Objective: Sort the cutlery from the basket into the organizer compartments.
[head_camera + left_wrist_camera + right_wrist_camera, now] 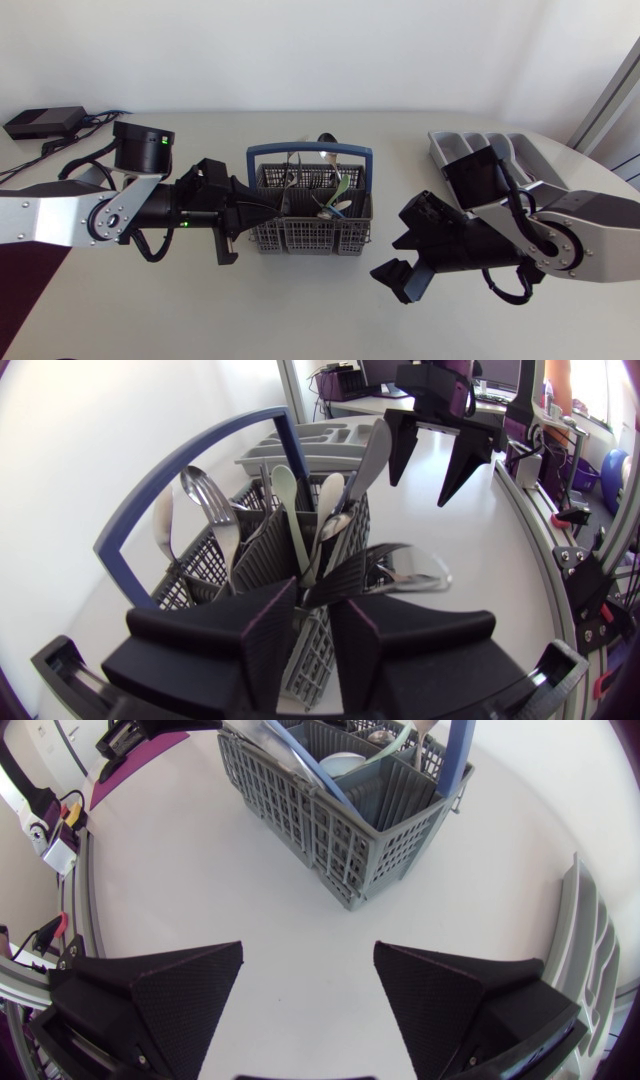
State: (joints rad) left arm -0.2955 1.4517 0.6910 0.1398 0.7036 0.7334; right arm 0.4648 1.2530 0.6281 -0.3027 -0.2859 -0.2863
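the left gripper [314,610] is open only narrowly, holding nothing. it sits at the left end of the grey basket [190,585], its fingers [270,645] poised over the rim with basket mesh showing in the gap. the right gripper [309,948] is spread wide and empty above the bare desk [300,310], well apart from the basket's right end. the basket, with its blue handle [308,148], holds upright cutlery [300,520]: spoons, a fork, a knife. the grey organizer [450,145] lies beyond the right arm; its contents cannot be told.
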